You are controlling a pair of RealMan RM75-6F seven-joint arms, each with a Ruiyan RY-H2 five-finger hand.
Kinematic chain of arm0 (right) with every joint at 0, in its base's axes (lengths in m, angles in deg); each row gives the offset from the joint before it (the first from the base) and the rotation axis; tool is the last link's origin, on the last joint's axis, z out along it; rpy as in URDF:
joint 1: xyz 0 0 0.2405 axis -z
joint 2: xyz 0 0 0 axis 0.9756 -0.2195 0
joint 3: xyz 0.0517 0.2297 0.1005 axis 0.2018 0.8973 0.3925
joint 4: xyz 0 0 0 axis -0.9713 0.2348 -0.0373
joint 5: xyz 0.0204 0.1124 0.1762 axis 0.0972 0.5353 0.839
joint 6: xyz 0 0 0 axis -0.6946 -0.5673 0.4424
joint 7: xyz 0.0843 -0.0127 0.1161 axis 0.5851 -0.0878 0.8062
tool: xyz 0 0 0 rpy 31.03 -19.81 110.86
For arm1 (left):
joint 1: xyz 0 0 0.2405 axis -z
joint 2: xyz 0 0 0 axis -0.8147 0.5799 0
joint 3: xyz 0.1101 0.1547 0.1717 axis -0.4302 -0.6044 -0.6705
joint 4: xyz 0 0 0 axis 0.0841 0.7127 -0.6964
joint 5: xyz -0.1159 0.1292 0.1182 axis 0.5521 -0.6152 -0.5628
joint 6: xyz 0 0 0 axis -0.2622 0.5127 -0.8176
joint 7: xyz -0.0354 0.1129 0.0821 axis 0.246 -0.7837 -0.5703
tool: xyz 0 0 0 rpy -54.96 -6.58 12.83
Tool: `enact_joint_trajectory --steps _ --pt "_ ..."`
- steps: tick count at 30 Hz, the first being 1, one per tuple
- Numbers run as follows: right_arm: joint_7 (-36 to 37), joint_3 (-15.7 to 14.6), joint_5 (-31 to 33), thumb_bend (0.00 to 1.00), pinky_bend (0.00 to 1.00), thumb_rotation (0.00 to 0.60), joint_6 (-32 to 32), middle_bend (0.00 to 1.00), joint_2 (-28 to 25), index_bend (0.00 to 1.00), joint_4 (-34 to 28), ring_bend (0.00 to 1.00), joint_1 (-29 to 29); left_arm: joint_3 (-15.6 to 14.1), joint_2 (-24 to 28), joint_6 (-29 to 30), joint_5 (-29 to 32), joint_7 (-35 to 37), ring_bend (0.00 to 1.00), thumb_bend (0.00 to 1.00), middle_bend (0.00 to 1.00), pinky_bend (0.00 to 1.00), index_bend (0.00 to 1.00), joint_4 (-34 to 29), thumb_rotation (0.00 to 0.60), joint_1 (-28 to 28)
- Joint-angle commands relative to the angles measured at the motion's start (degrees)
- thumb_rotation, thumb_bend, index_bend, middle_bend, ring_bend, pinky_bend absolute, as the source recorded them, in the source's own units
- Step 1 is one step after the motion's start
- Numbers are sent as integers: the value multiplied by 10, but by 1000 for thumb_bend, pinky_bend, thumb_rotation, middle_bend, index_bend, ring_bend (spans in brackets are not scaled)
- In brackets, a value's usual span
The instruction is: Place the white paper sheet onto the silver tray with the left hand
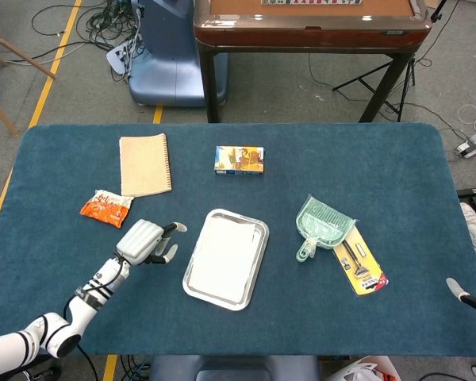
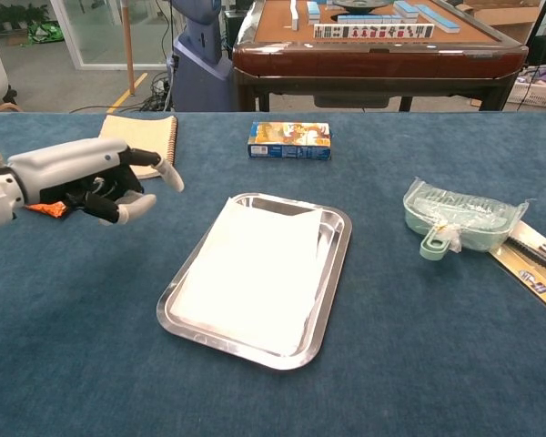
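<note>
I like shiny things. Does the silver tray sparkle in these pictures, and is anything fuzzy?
Chest view: the silver tray shows soft bright glints along its rim, no harsh glare; the white paper sheet looks flat and evenly lit. Head view: everything is sharp, and the left hand shows no blur.

no legible text, box and packet print too small

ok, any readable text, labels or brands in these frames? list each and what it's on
None can be read.
Blue box: colourful print, lettering too small.
Orange snack packet: white markings, blurred.
Yellow carded tool pack: print too small.
Tiles on the brown table: marks unreadable.
Notebook, silver tray, white paper sheet: no text visible.
</note>
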Motion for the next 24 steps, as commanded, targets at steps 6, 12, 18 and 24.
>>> enact_joint_trajectory --steps 6,12,18,24 --pt "-2 -1 3 115 171 600 2 179 -1 120 -3 103 3 12 22 -126 83 -118 1000 485 1000 1000 210 -31 90 54" --pt "-1 -1 4 115 171 600 2 179 0 120 -1 103 3 20 10 -148 117 -152 1000 488 1000 1000 206 -30 90 70" --pt "1 0 7 115 171 600 -1 179 0 120 1 103 3 23 -1 -168 154 -189 1000 488 1000 1000 206 -22 87 86" --pt "4 0 9 115 171 600 -1 179 1 120 4 103 4 26 -14 -180 186 -209 1000 487 1000 1000 206 -8 93 97"
